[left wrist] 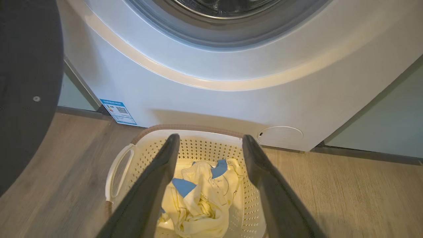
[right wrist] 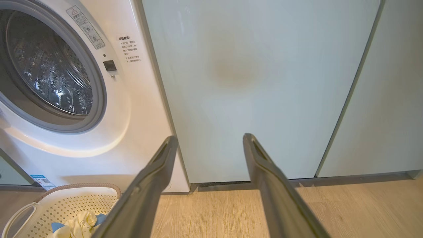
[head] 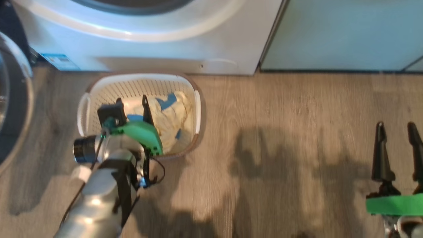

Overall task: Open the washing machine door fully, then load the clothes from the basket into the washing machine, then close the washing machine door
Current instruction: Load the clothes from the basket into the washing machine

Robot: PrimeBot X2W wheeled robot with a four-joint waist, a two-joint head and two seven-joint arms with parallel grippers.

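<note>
Left gripper [left wrist: 210,138]: I see its two long dark fingers spread wide with nothing between them. It hangs over the basket, and the fingers point down toward the clothes. I cannot tell whether the tips touch the fabric.
Right gripper [head: 396,125]: its fingers also stand apart and hold nothing. It sits low on my right over bare floor, well apart from the basket, and its own camera faces a cabinet panel.
Basket [head: 138,76]: it stands on the wooden floor [head: 281,132], just in front of the washing machine, with a white handle on each side.
Clothes [head: 172,115]: a cream bundle with blue patches lies inside the basket, heaped toward its right side in my head view.
Washing machine [head: 165,49]: the grey-ringed mouth is uncovered, and the metal drum [right wrist: 49,66] shows in the right wrist view.
Washing machine door [head: 13,99]: it is swung open at the far left of my head view, to the left of the basket.
Blue label sticker [left wrist: 118,111]: it sits on the low left corner of the machine front.
Round flap [left wrist: 280,135]: it is low on the right of the front, just behind the basket's far corner.
Cabinet panel [right wrist: 248,82]: it is pale teal and stands directly right of the machine.
</note>
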